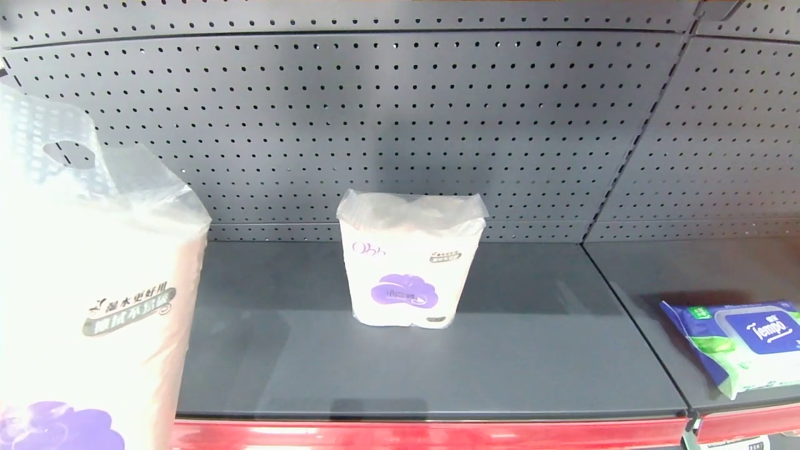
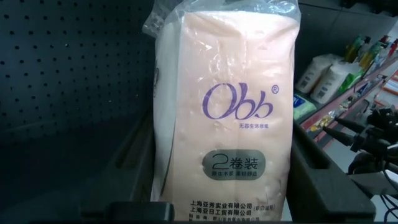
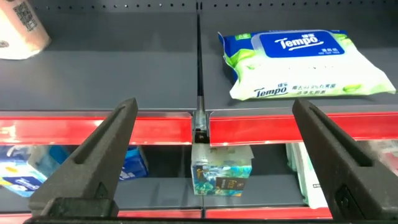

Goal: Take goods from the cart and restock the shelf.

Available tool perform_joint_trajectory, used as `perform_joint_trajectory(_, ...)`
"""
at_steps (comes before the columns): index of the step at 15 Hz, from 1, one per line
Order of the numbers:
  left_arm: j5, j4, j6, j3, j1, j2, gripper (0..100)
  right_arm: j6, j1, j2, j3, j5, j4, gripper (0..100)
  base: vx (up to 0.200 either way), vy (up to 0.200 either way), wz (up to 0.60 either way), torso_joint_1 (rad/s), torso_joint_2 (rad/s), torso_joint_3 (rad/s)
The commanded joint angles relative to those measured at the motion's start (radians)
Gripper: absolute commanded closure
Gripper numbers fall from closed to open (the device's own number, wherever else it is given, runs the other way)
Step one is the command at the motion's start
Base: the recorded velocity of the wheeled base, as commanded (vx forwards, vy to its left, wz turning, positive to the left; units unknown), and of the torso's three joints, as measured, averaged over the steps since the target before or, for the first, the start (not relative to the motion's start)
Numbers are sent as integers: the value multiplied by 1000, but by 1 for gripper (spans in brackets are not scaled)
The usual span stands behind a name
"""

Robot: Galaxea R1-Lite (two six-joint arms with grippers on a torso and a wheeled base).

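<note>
The left gripper [image 2: 222, 149] has its dark fingers [image 2: 127, 165] pinching a tall pack of pale pink paper rolls [image 2: 230, 106], one finger on each side of the clear plastic wrap that encloses the rolls. In the head view this tall pack [image 1: 94, 294] is upright at the 9 o'clock edge, in front of the dark grey metal shelf [image 1: 531, 350], which has a perforated back panel and a red front rail.

In the shelf's left bay a smaller pack of white paper rolls with a purple cloud print [image 1: 409, 262] stands upright near the middle of the board. It is sealed in clear film that puckers over the roll tops. The tall pack lies at its 9 o'clock, well apart from it. At its 4 o'clock, in the next bay past the divider, a blue and green soft pack of wet wipes [image 1: 744, 344] lies flat near the front rail.

The right gripper [image 3: 216, 106] has its fingers [image 3: 93, 165] spread wide with nothing between them. It sits in front of the red rail where the two bays meet. Beyond the rail the wet wipes [image 3: 305, 65] lie on the board. Under the rail, a lower shelf holds a small teal-patterned packet [image 3: 221, 174] and some blue packets [image 3: 37, 171].
</note>
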Motion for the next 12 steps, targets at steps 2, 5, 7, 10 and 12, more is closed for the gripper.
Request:
perform_joint_trajectory(2,0,1,32,0,0,33,100,-38,9,25,-3,20,-2,0,0,0,0,0,0,0)
perform_joint_trajectory(5,3,-2,67,-2,1,87,100,-53,16,45,-43,72,-5,0,0,0,0,0,0,0)
perform_joint_trajectory(7,0,-6,68,-8,1,122,100,96,23,533,-482,92,-22,0,0,0,0,0,0,0)
perform_joint_trajectory(10,-20,-28,62,-48,0,187,100,122,138,878,-768,175,-28,0,0,0,0,0,0,0)
perform_joint_trajectory(12,-20,-37,62,-74,1,225,100,99,236,1010,-751,189,-42,0,0,0,0,0,0,0)
